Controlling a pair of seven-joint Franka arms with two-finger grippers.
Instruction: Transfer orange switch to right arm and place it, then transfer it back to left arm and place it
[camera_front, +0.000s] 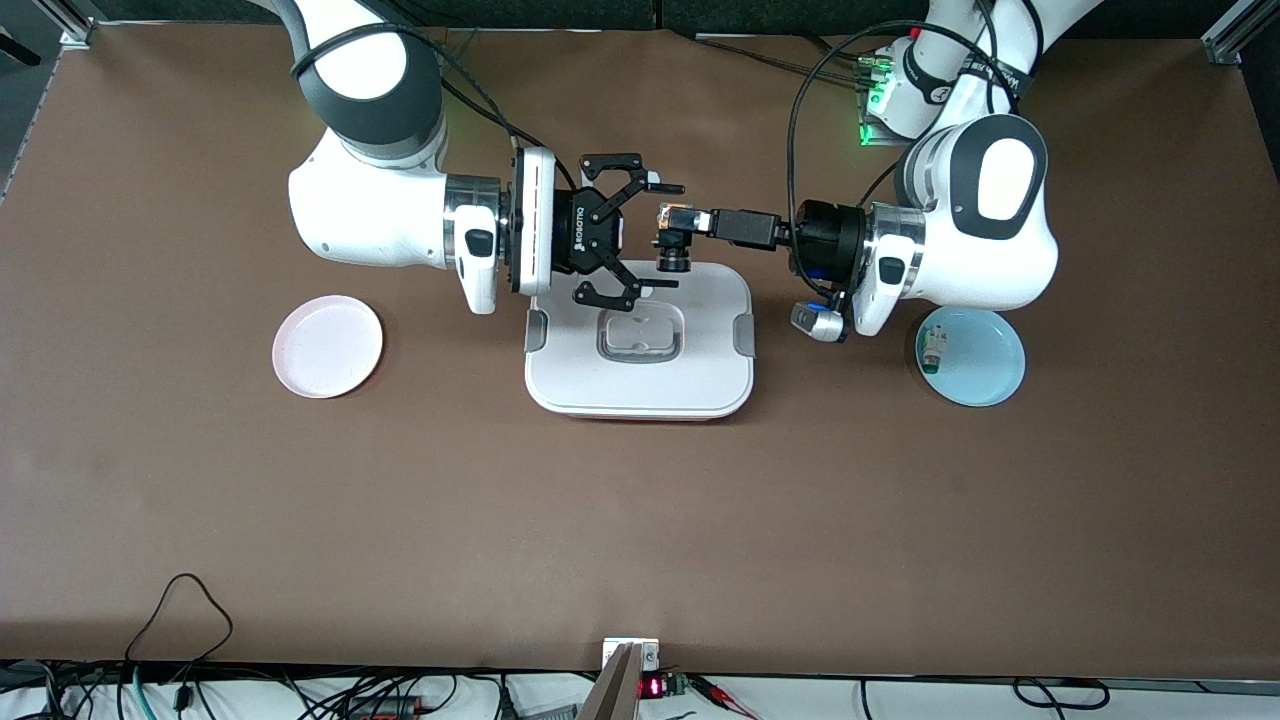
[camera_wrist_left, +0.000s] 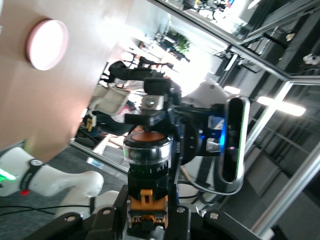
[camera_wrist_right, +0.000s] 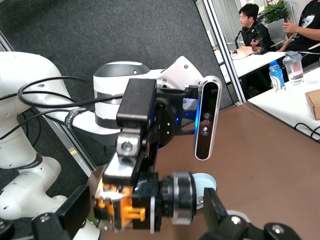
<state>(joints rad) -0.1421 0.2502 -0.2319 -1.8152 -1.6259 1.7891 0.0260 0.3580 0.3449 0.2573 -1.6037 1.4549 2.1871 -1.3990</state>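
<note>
The orange switch (camera_front: 672, 256), a black cylinder on an orange base, hangs in the air over the box's (camera_front: 640, 385) edge farthest from the front camera. My left gripper (camera_front: 676, 222) is shut on its orange base; the left wrist view shows the switch (camera_wrist_left: 147, 160) standing up from that gripper (camera_wrist_left: 147, 222). My right gripper (camera_front: 655, 236) is open, one finger on each side of the switch without touching it. In the right wrist view the switch (camera_wrist_right: 150, 202) lies between the spread fingers of my right gripper (camera_wrist_right: 147, 214).
A pink plate (camera_front: 327, 346) sits toward the right arm's end of the table. A pale blue plate (camera_front: 985, 360) toward the left arm's end holds a small white-and-green part (camera_front: 932, 350). Cables trail along the table edge nearest the front camera.
</note>
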